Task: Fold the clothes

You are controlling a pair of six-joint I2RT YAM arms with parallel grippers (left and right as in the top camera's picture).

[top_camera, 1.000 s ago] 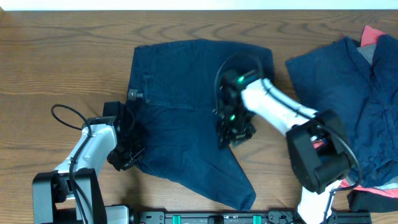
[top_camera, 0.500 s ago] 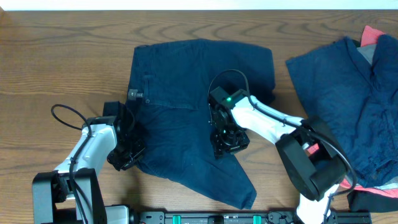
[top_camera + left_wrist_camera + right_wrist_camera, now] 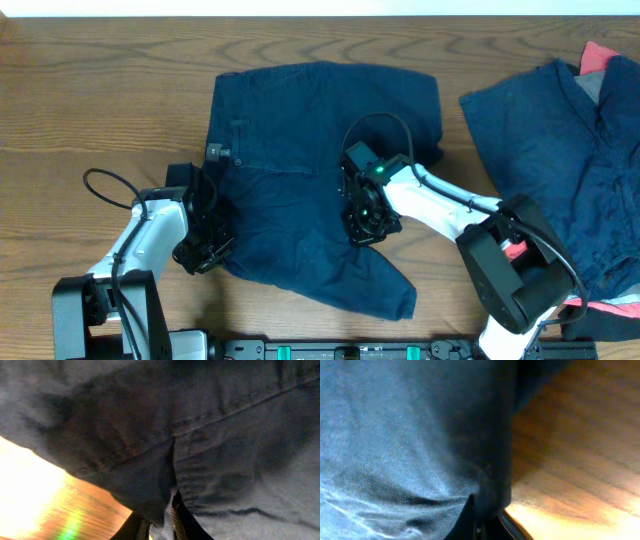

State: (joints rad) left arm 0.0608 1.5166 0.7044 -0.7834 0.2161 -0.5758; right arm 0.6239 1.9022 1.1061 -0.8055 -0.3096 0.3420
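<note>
The navy shorts lie spread on the table, waistband label at the upper left. My left gripper is nearly shut on the shorts' lower left hem; the left wrist view shows the hem seam pinched between the fingers. My right gripper is shut on the right edge of the shorts and holds it down at the table top; the right wrist view shows dark cloth draped over the fingers. More navy clothes with red-pink and grey pieces lie at the right.
The wooden table is bare at the left and along the back. The pile of clothes at the right reaches the table's right edge. A dark rail runs along the front edge.
My right gripper moved from the shorts' right side inward and down with the edge, then slightly right. The lower leg cloth shifted right. The left arm has not moved.
</note>
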